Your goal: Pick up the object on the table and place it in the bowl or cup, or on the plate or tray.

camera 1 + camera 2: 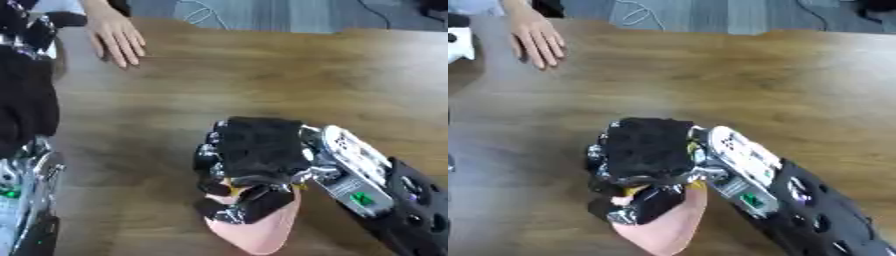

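A: Which step is this?

B: The pick-up, I'd say. The right robot hand point(254, 150) comes in from four o'clock and sits low at six o'clock over the wooden surface point(262, 75), its fingers and thumb curled around a pink object point(262, 232).

A: So it grips the thing already?

B: It looks so — the thumb crosses the object's top and the fingers wrap it from above. The pink tip pokes out below the hand, toward six o'clock. Whether it is lifted clear of the surface I cannot tell.

A: And the next move?

B: The hand opens, and the pink object stays where it is. No bowl, cup, plate or tray shows here, so the target must lie out of view.

A: The other hand?

B: The left arm point(26, 150) shows, along the nine o'clock edge; its hand is in view near ten o'clock. A person's hand point(118, 35) rests flat at eleven o'clock, well apart from the object.
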Tool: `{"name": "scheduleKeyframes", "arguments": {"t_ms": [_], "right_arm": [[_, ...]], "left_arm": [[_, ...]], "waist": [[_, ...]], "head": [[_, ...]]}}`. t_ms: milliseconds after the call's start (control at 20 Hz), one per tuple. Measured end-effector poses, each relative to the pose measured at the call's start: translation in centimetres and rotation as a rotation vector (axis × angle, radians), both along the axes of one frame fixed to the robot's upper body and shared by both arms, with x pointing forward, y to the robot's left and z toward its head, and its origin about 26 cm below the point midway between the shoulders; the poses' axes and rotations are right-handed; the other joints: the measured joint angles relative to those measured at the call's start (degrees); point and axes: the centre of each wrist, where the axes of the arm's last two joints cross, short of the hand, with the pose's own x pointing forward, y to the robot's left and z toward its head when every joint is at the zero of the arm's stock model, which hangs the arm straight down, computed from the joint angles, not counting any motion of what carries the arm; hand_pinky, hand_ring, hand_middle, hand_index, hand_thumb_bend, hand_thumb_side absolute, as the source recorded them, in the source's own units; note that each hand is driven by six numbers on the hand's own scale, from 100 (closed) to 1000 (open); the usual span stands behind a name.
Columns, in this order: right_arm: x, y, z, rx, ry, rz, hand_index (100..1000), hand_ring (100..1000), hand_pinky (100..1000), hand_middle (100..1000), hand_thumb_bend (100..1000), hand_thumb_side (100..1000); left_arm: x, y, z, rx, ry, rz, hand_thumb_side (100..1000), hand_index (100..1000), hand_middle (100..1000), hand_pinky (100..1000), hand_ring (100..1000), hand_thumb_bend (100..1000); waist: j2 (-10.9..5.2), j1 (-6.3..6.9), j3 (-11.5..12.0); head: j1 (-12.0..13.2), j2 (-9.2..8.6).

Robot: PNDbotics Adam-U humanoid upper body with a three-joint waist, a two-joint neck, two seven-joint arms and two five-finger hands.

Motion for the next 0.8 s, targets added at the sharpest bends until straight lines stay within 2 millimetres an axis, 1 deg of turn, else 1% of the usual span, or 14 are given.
{"name": "scheduleKeyframes", "arguments": {"t_ms": [50,100,150,300,450,650,800], "right_arm": [[-0.04,-0.06,-0.01,0.012,-0.007,0.000,515,353,100,439,100,825],[-0.07,-0.12,0.05,0.026,-0.018,0.001,551,338,100,485,101,850],[-0.08,-0.14,0.10,0.039,-0.029,0.004,585,454,197,528,113,869],[-0.10,-0.18,0.16,0.063,-0.063,0.009,622,514,332,581,120,886],[-0.02,-0.19,0.08,0.066,-0.083,0.011,630,529,349,600,120,884],[0.10,-0.23,-0.19,0.064,-0.090,0.008,632,532,349,606,107,890],[0.12,-0.27,-0.19,0.072,-0.097,0.012,597,536,353,603,100,903]], "left_arm": [[0.00,0.00,0.00,0.000,0.001,0.000,871,829,841,615,817,100],[0.00,0.00,0.00,-0.001,0.001,0.001,870,829,841,615,817,100],[0.00,0.00,0.00,-0.001,0.001,0.001,869,829,841,615,817,100],[0.00,0.01,0.00,-0.001,0.002,0.001,869,829,841,615,817,100],[0.00,0.01,0.00,0.001,0.004,0.001,869,829,842,614,816,100],[0.00,0.01,0.00,0.001,0.005,0.001,869,829,842,614,816,100],[0.00,0.01,0.00,0.001,0.006,0.002,868,829,842,615,817,100]], "waist": [[0.00,0.00,0.0],[0.00,0.01,0.0],[0.00,0.02,0.0],[0.00,0.07,0.0],[0.00,0.11,0.0],[0.00,0.12,0.0],[0.00,0.15,0.0]], "head": [[0.0,0.11],[0.0,0.18],[0.0,0.31],[0.0,0.38],[0.0,0.38],[0.0,0.38],[0.0,0.38]]}}
